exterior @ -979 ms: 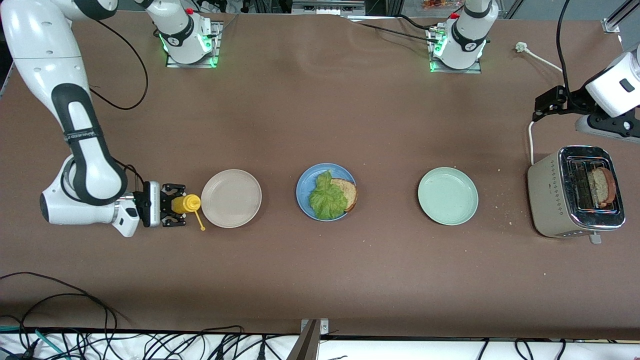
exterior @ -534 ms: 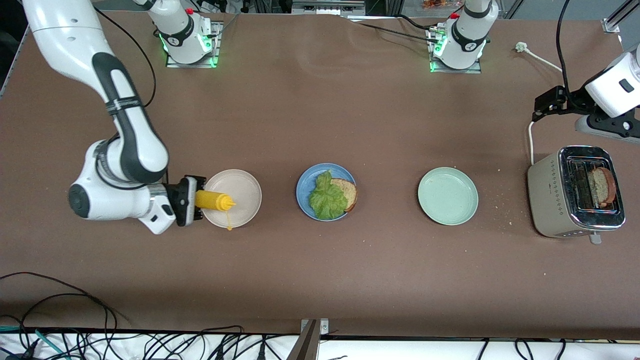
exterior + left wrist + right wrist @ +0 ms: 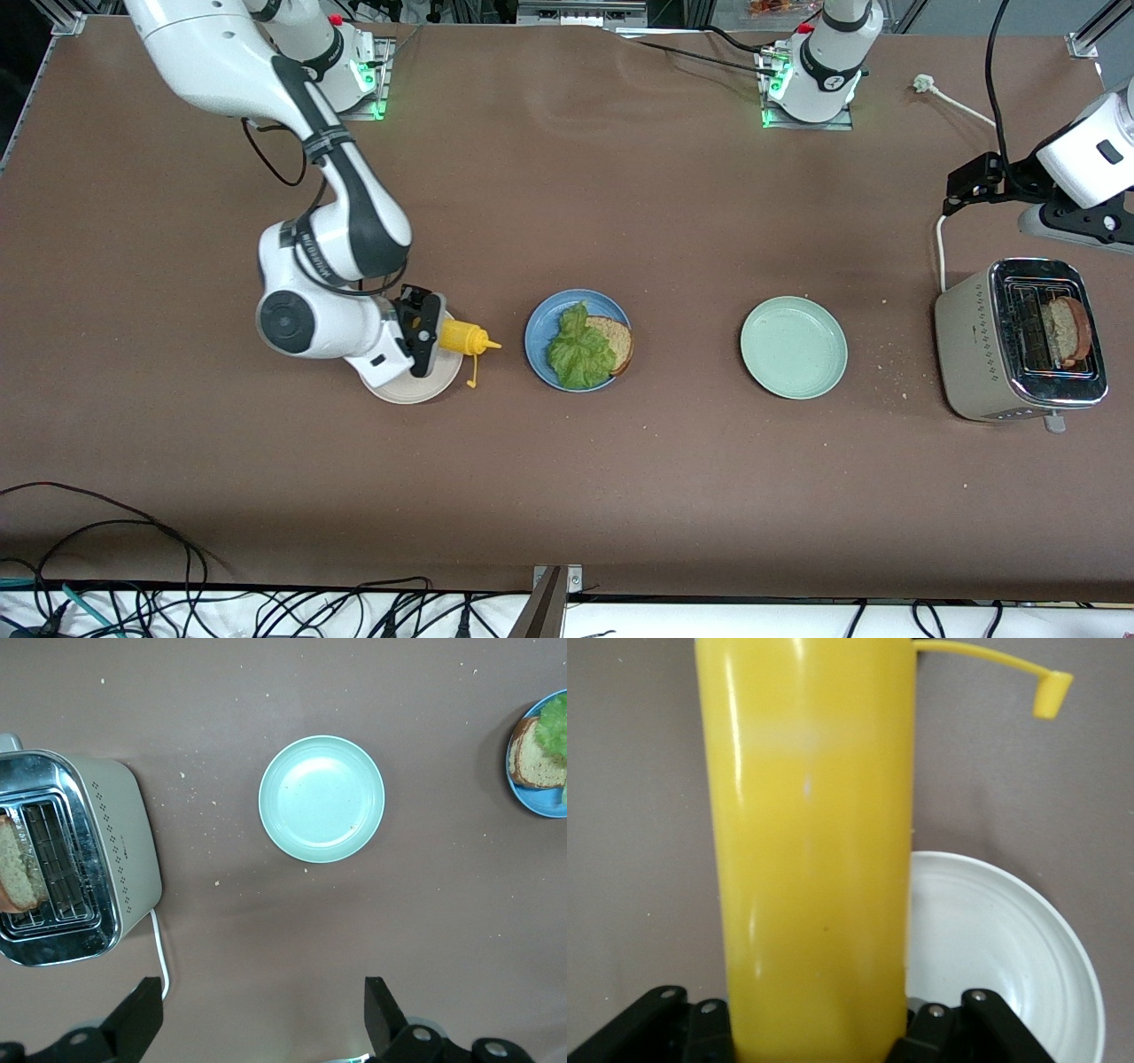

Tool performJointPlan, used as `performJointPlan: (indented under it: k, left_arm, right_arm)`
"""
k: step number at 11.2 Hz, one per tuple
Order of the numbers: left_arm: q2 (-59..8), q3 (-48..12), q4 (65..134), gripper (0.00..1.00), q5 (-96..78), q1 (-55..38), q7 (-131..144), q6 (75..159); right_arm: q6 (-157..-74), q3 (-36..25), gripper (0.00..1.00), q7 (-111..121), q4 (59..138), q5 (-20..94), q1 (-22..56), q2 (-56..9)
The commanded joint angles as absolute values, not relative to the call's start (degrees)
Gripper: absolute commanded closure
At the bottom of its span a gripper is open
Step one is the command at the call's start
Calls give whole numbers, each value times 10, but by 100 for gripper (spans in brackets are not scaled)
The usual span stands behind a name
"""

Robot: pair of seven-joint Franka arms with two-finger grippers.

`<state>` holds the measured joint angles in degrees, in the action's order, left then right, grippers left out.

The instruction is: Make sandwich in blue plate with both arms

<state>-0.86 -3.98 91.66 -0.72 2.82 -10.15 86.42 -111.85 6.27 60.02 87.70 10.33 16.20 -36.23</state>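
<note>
Sandwich [image 3: 589,347] on blue plate [image 3: 542,322], apart from right jaws gripping yellow bottle [image 3: 462,338].

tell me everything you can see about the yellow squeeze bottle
The yellow glossy plastic squeeze bottle is a smooth cylinder with a pointed nozzle and a small cap dangling on a thin tether. It is held sideways in the air, nozzle toward the round blue plate, with the right pincer shut on its body above the beige round plate.

Robot lab – bolted arm bases [image 3: 811,84], loose cables [image 3: 106,549] (table edge)
</note>
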Motion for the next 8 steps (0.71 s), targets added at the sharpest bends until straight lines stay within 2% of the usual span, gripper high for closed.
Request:
performJointPlan:
  k: [1, 8]
  left_arm:
    - [-10, -44, 907, 0, 2, 29, -100, 854]
    - [-10, -44, 907, 0, 2, 28, -100, 854]
  right_arm:
    - [-1116, 54, 100, 494, 881, 11, 223, -352]
    - [-1068, 40, 100, 344, 874, -156, 345, -372]
